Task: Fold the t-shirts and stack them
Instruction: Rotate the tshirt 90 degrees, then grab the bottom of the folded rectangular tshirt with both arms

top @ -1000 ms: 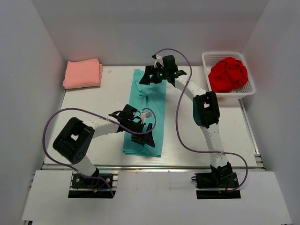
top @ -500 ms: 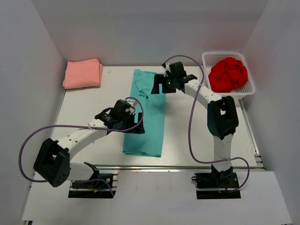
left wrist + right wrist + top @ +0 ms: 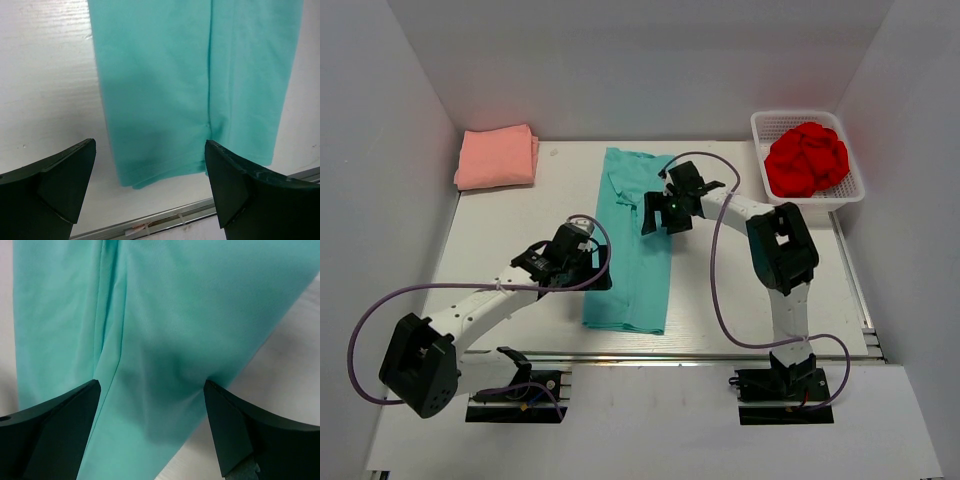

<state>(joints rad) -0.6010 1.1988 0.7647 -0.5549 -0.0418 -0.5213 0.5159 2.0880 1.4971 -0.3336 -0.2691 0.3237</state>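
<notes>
Both empty and wide open, my left gripper (image 3: 150,145) hangs over the long teal shirt (image 3: 638,255)'s near end, my right gripper (image 3: 151,383) over its far half.

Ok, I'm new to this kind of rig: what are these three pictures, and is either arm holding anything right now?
Two robot arms, each ending in a two-finger pincer. The wide picture looks down from above; the other two come from wrist cameras, dark fingers at the bottom. On the table: a teal t-shirt folded into a long strip, a folded pink t-shirt far left, a crumpled red t-shirt in the white basket. The left pincer and right pincer are open over the teal one, holding nothing.
</notes>
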